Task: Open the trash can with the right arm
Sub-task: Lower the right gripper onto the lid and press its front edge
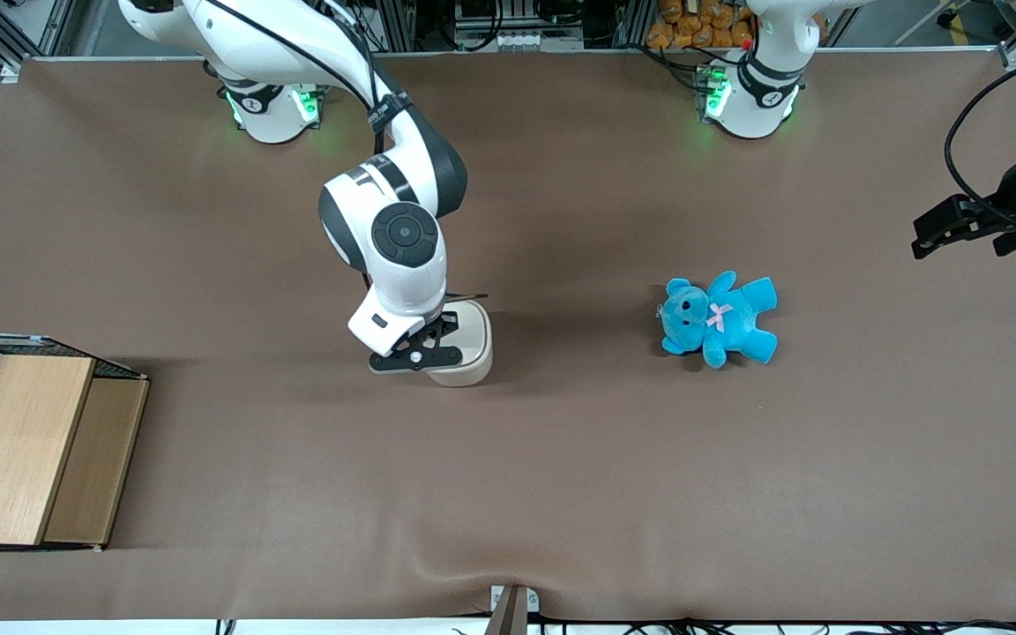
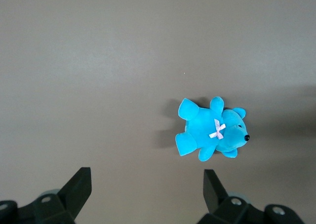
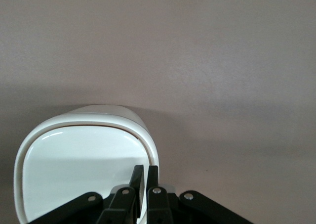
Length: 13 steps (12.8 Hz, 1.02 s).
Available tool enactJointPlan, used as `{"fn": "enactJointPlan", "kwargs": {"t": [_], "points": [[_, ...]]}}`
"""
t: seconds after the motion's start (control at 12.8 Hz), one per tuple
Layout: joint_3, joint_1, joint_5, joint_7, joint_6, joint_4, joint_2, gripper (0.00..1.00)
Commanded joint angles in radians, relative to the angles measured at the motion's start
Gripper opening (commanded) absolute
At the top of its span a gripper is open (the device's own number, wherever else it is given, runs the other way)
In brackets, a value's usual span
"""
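Observation:
The trash can is a small cream-white bin standing on the brown table near its middle. In the right wrist view its glossy lid lies flat and down, with a thin tan line along the rim. My right arm reaches down onto it, and my gripper sits on the can's top at the edge facing the working arm's end of the table. My gripper has its two black fingers pinched almost together over the lid's rim, with a thin white sliver of the rim between them.
A blue teddy lies on the table toward the parked arm's end, and also shows in the left wrist view. A wooden box with wire mesh stands at the working arm's end, nearer the front camera.

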<state>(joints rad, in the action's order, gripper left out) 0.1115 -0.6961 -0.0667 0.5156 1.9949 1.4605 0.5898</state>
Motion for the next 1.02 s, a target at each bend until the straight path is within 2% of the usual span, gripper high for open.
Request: {"fn": "enactJointPlan", "kwargs": {"t": [0.0,0.94], "points": [[-0.01,0.007,-0.018,-0.005,0.024,0.024,-0.01,0.09],[-0.01,-0.008,-0.015,0.009,0.058,0.026,0.034,0.09]]}}
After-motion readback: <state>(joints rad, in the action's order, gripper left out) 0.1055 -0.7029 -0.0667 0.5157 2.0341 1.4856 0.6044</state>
